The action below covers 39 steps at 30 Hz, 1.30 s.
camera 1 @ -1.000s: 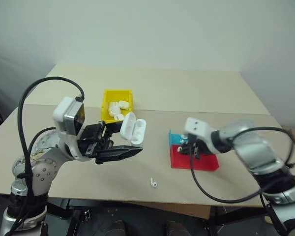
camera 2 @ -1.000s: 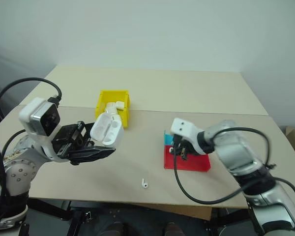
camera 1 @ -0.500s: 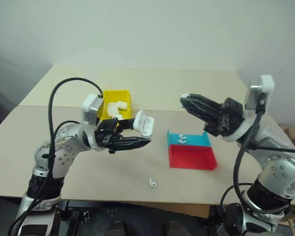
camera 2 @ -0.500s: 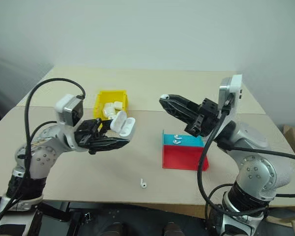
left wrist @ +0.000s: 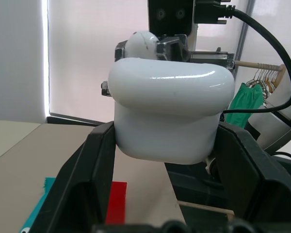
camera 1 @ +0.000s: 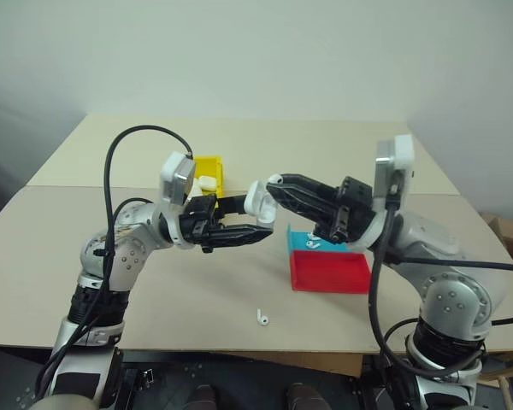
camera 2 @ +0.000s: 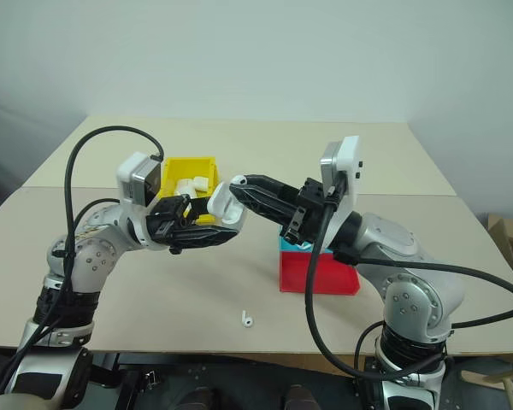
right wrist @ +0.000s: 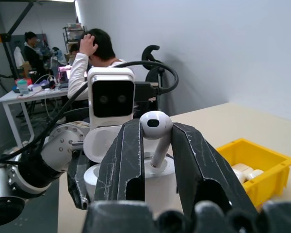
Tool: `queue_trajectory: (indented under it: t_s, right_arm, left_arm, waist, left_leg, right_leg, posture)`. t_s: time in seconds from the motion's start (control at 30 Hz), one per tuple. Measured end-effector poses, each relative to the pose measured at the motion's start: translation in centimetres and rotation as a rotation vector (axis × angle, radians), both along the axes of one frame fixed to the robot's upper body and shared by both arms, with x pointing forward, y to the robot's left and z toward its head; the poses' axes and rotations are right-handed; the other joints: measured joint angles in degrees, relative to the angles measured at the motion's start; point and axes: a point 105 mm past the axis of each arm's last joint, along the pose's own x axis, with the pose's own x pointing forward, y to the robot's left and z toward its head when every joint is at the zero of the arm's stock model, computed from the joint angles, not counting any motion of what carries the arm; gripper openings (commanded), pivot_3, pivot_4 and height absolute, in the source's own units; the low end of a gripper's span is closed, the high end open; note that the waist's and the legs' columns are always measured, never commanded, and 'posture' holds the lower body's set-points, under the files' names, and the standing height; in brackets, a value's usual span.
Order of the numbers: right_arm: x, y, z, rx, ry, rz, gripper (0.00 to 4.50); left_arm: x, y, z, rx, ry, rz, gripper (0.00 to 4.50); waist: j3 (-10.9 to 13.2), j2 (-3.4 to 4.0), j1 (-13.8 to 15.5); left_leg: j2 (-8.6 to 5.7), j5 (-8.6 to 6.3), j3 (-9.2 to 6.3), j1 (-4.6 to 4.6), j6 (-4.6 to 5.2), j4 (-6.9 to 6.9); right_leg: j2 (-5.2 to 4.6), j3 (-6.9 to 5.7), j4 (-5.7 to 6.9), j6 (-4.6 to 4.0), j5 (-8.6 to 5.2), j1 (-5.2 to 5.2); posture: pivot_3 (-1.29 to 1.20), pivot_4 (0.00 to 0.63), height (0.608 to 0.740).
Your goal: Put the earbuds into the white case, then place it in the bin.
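Risk: right end effector [right wrist: 155, 145], clamped on earbud [right wrist: 156, 127] above case [left wrist: 169, 116] gripped by left end effector [camera 1: 239, 224]; misalignment drops it toward counter [camera 1: 197, 290], six o'clock.

L gripper [camera 2: 207, 232] and R gripper [camera 2: 239, 187] meet mid-air above the tan surface [camera 2: 154, 290], the white case [camera 2: 222, 205] w/ lid up clamped in the L jaws – R tips right at its open top. Yellow bin [camera 2: 188, 166] just behind, w/ white cases inside. Red tray [camera 2: 318, 275] and blue tray [camera 2: 284, 244] sit under the R arm – one earbud [camera 2: 248, 320] lies alone near the front edge.
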Motion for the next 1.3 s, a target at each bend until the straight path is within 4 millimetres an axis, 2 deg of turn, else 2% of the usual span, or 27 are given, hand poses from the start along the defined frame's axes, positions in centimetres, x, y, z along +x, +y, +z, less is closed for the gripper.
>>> queue_trajectory:
  t_s: [0.57,0.6,0.77,1.1,1.17,1.3]
  right_arm:
    - [0.5,0.3,-0.7,-0.084,-0.037,-0.007,0.64]
    - [0.4,0.3,-0.8,-0.093,-0.045,-0.001,1.37]
    - [0.5,-0.3,-1.1,-0.121,-0.050,-0.006,2.96]
    - [0.7,-0.5,-1.1,-0.109,-0.037,-0.001,2.96]
    - [1.2,-1.2,-1.2,-0.132,-0.030,-0.020,2.96]
    - [2.9,-4.5,0.0,-0.208,-0.044,-0.111,2.96]
  left_arm:
    - [0.2,0.0,-0.3,0.023,-0.009,0.017,2.77]
    - [0.2,-0.1,-0.3,0.023,-0.008,0.017,2.77]
    - [0.2,0.0,-0.3,0.026,-0.011,0.024,2.77]
    - [0.3,0.1,-0.2,0.022,-0.014,0.036,2.77]
    - [0.4,0.3,-0.1,0.019,-0.018,0.042,2.77]
    - [0.6,1.3,0.5,0.027,-0.043,0.082,2.77]
  waist:
    - [0.0,0.00,0.1]
    - [0.0,0.00,0.1]
    - [0.0,0.00,0.1]
    - [0.0,0.00,0.1]
    - [0.0,-0.01,0.1]
    - [0.0,0.00,0.2]
  left_leg:
    - [0.00,0.00,0.00,-0.02,0.00,0.00]
    - [0.00,0.00,0.00,-0.02,0.00,0.00]
    - [-0.01,0.00,0.00,-0.01,0.00,0.00]
    - [0.00,0.00,0.00,-0.02,0.00,0.00]
    - [-0.01,0.00,0.00,-0.02,0.00,0.00]
    - [-0.01,0.00,0.01,-0.01,0.01,-0.01]
  right_leg:
    - [0.00,0.00,-0.02,0.01,-0.01,0.00]
    - [0.00,0.00,-0.02,0.01,-0.01,0.00]
    - [-0.01,0.00,-0.02,0.01,-0.01,0.00]
    - [0.00,0.00,-0.02,0.01,-0.01,0.00]
    - [-0.01,0.00,-0.03,0.00,-0.01,0.00]
    - [-0.01,0.01,-0.05,0.00,-0.01,0.00]
  posture:
    - [0.00,0.150,0.740]
    - [0.00,0.150,0.740]
    - [0.00,0.150,0.740]
    - [0.00,0.150,0.740]
    - [0.00,0.150,0.740]
    - [0.00,0.150,0.740]
